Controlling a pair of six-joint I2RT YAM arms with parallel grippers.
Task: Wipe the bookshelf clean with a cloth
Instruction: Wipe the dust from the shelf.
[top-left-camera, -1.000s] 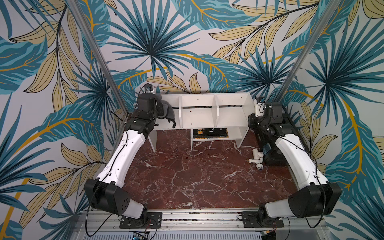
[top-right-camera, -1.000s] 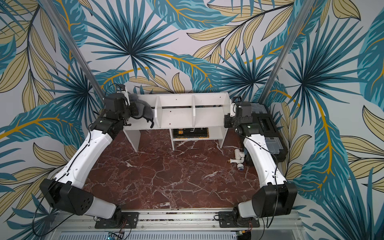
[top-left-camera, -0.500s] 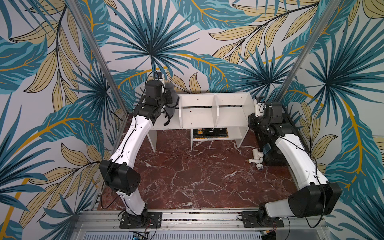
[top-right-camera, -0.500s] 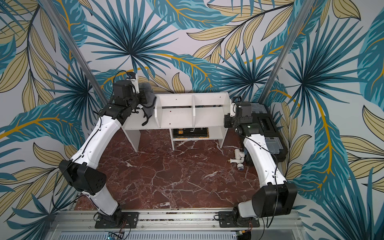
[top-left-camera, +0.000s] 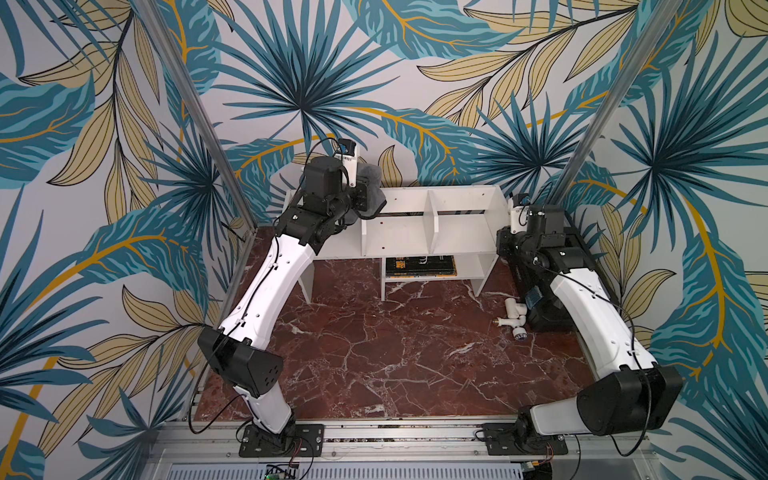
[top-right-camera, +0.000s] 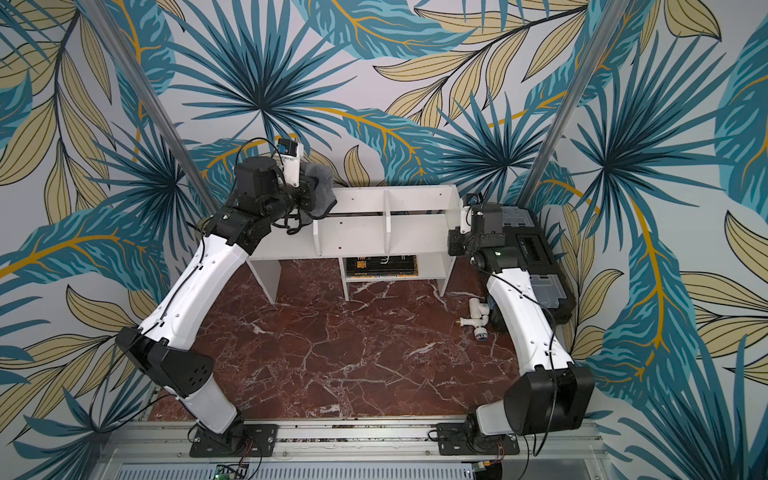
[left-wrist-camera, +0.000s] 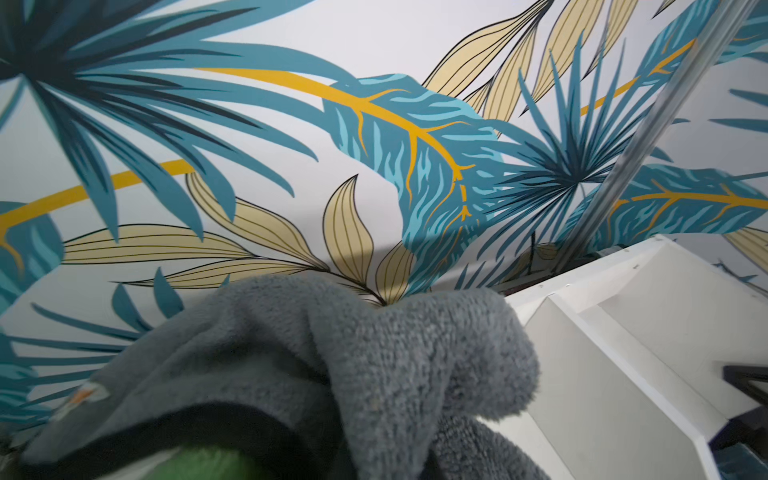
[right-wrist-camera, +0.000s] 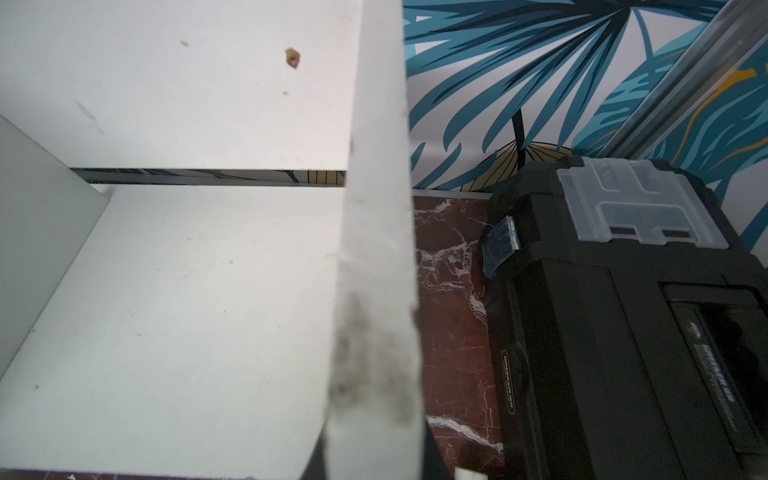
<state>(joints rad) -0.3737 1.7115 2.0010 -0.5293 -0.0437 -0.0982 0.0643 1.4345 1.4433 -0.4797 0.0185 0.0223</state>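
Red marble tabletop (top-left-camera: 395, 353), palm-leaf wallpaper (top-left-camera: 311, 83) (teal, gold), white bookshelf (top-left-camera: 461, 232) behind

left gripper (top-left-camera: 362, 198) jaws buried in cloth (left-wrist-camera: 374, 365), toolbox (right-wrist-camera: 602, 332) cut off

left gripper (top-left-camera: 362, 198) is up from a second ago and further in. cloth (top-left-camera: 376, 189) clamped in it rises too. bookshelf (top-left-camera: 457, 235) left compartment now under the gripper, not beside it.
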